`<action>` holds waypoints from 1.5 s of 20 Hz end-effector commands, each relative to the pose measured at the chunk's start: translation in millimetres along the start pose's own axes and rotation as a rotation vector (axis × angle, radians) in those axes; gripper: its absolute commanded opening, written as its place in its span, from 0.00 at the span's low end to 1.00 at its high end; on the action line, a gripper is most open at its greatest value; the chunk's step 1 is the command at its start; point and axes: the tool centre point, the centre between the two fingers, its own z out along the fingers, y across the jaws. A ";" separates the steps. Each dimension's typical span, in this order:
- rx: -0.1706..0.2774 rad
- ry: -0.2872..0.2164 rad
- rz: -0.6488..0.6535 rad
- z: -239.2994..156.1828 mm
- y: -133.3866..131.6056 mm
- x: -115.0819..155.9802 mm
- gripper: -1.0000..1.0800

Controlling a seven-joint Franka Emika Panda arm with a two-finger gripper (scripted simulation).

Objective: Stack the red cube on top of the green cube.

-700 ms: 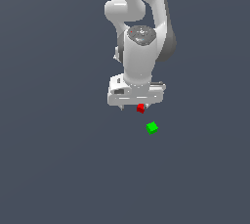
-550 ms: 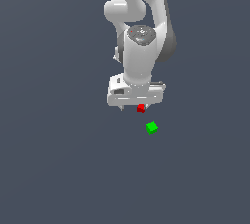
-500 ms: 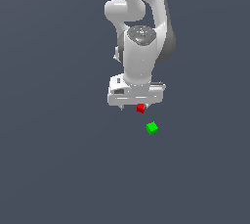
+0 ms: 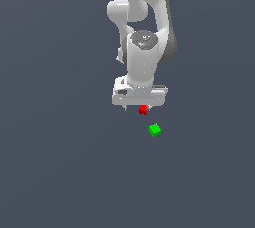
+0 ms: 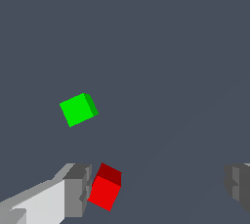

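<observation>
Dark slate bench is filling both views, plain and unmarked, its edges out of frame. Panda's gripper [image 4: 141, 106] is hanging low with its jaws spread wide, gripping nothing; in the wrist view the red cube [image 5: 105, 192] is sitting skewed just beside one finger [image 5: 77, 191], the other finger [image 5: 237, 184] standing well apart. Green cube [image 4: 155, 130] is resting near, toward the exterior view's right. Judging the grasp: centring the cube between the pads and squaring to its faces before closing looks wise, or it may twist away. No brands, labels or writing are showing anywhere.
</observation>
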 end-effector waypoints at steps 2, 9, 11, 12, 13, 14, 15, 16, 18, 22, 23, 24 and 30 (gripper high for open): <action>0.000 -0.004 0.054 11.4 -3.5 -13.2 0.96; 0.000 -0.015 0.199 41.7 -16.5 -47.1 0.96; 0.000 -0.019 0.243 50.8 -21.5 -56.8 0.96; 0.000 -0.020 0.264 55.1 -24.1 -61.3 0.96; 0.000 -0.022 0.283 59.1 -26.6 -65.5 0.96; 0.000 -0.023 0.301 62.9 -29.0 -69.4 0.96; 0.000 -0.024 0.318 66.5 -31.4 -73.0 0.96; 0.000 -0.025 0.335 69.8 -33.6 -76.3 0.96; 0.000 -0.028 0.363 75.9 -38.0 -82.1 0.96; 0.001 -0.031 0.408 85.4 -45.5 -90.6 0.96; 0.001 -0.032 0.417 87.2 -47.0 -92.2 0.96; 0.001 -0.032 0.424 88.8 -48.3 -93.6 0.96; 0.001 -0.034 0.446 93.6 -52.6 -97.3 0.96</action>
